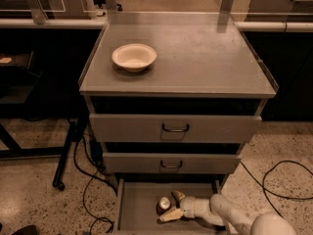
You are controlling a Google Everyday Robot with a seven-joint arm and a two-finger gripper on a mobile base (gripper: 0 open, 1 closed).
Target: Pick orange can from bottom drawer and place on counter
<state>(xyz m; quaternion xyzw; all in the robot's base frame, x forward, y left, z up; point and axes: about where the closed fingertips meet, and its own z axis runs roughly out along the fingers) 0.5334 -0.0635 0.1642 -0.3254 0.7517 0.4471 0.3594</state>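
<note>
Three grey drawers sit under the counter (205, 58), which carries a cream bowl (134, 57) on its left part. Lowest under the counter, the bottom drawer (138, 207) stands pulled out, and the orange can (164, 203) lies inside it. The gripper (172, 205) reaches in from the right, fingers spread apart around the can.
</note>
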